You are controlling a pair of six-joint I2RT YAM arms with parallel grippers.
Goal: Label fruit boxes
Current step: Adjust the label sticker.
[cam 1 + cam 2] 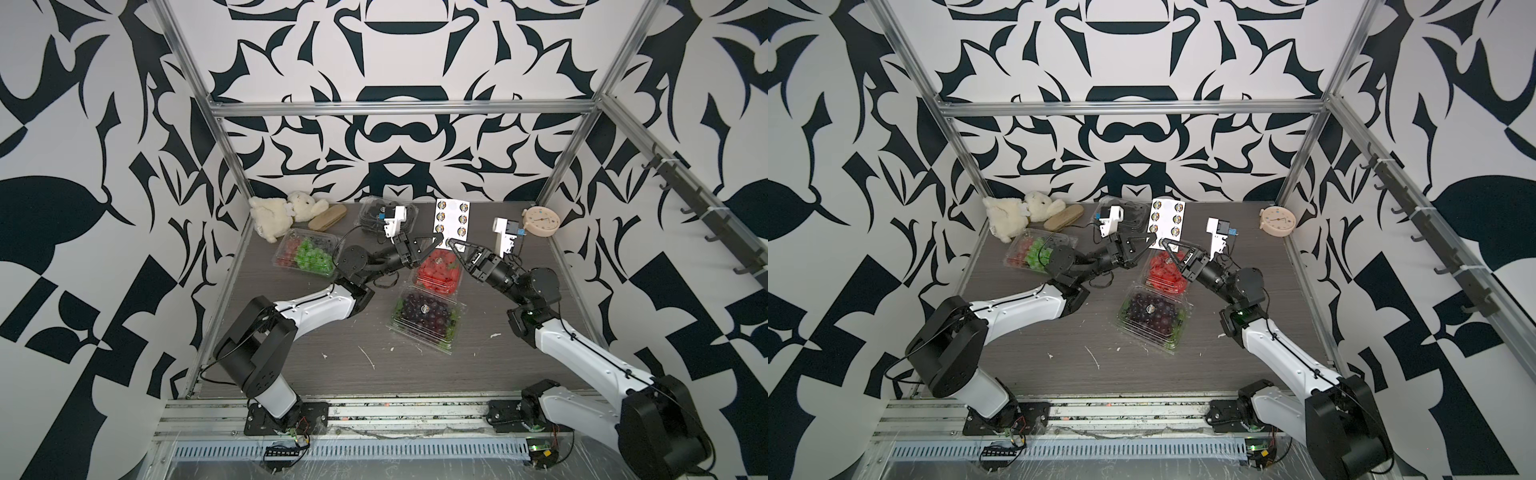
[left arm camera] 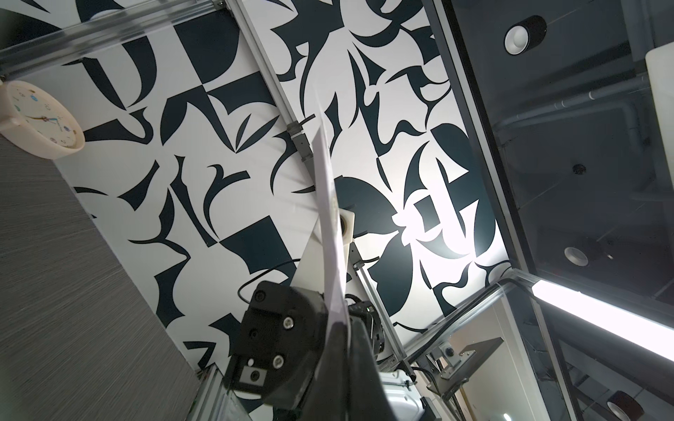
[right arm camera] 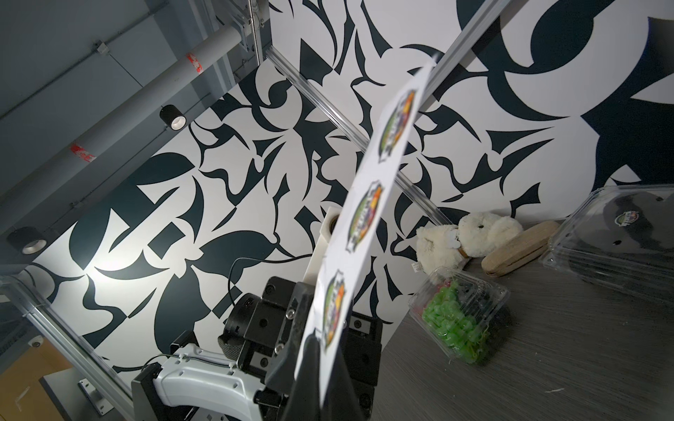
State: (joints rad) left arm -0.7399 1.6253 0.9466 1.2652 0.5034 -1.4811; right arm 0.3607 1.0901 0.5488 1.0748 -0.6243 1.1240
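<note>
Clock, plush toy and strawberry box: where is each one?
Clock (image 1: 540,222): a top view, on its face.
Plush toy (image 1: 270,216): a top view, on its body.
Strawberry box (image 1: 434,277): a top view, on its lid.

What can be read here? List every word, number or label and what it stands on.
No text is legible.
Round logos on the sticker sheet: lettering blurred.
Sticker on the black berry box: too small.
Clock face: numerals too small.
Red marks on the pipe: unreadable.

Open: front strip of bench (image 1: 291,353). Centre blocked: strawberry punnet (image 1: 438,272), grape punnet (image 1: 426,318) just beside it, sticker sheet (image 1: 451,216) held up above. Rear left crowded: mixed-fruit punnet (image 1: 307,253), plush toy (image 1: 278,214); clock (image 1: 540,221) in rear right corner.
</note>
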